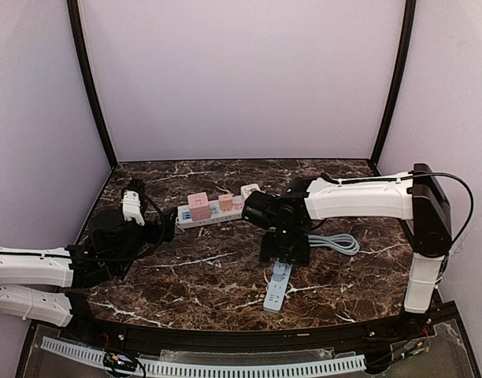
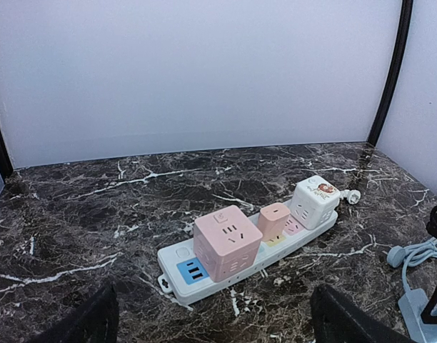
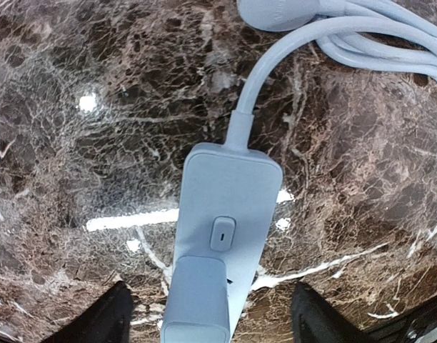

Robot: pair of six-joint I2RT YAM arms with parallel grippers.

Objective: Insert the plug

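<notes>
Right pincer (image 3: 208,318) spread wide over the blue strip (image 3: 229,193), plug (image 3: 196,293) sitting between its fingers (touching neither); left pincer (image 2: 215,321) gapes too.

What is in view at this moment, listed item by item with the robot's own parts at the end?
white power strip: one, white, back of table, left of centre
large cube adapter: one, pink, on the white strip's left part
small adapter: one, pink, mid-strip
white cube adapter: one, white with a sticker, strip's right end
blue power strip: one, pale blue, front centre of table
plug block: one, pale blue, on the blue strip
cable: one, pale blue, coiled right of the blue strip
table: one, dark marble
left gripper: one, black, open, facing the white strip
right gripper: one, black, open, astride the plug block
</notes>
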